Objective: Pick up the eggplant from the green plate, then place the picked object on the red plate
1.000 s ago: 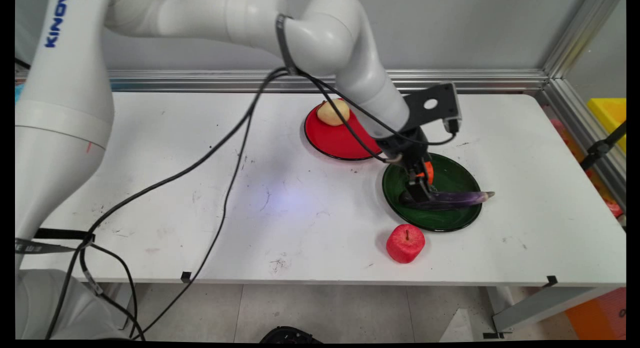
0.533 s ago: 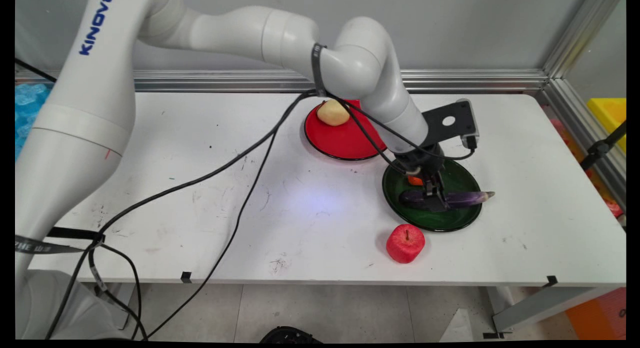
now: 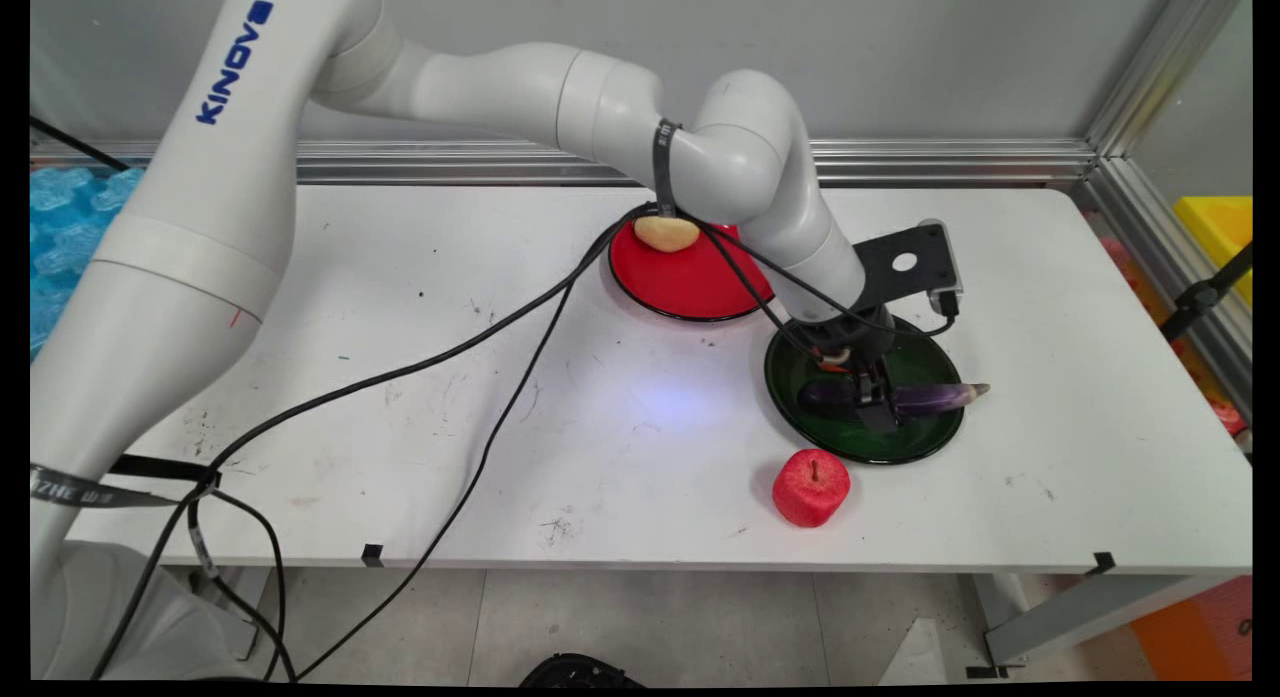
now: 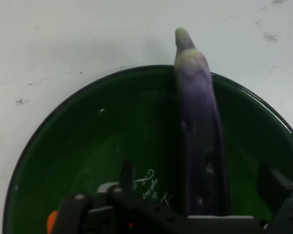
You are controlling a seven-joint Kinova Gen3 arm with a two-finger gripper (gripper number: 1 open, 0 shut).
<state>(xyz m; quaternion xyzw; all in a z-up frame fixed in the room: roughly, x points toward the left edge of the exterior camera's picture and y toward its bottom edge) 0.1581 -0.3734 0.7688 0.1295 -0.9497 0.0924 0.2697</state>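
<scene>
Eggplant [image 4: 200, 131] lies between open gripper [image 4: 198, 187] fingers, on green plate [image 4: 88, 146].

A long, slim purple eggplant [image 3: 925, 398] [image 4: 201, 141] lies flat across the green plate [image 3: 905, 442] [image 4: 112, 131], its pale greenish tip reaching just past the plate's right rim. The pincer [image 3: 872, 405] [image 4: 198, 202] is down over its middle, one finger on each side, gaps visible between fingers and eggplant.
</scene>
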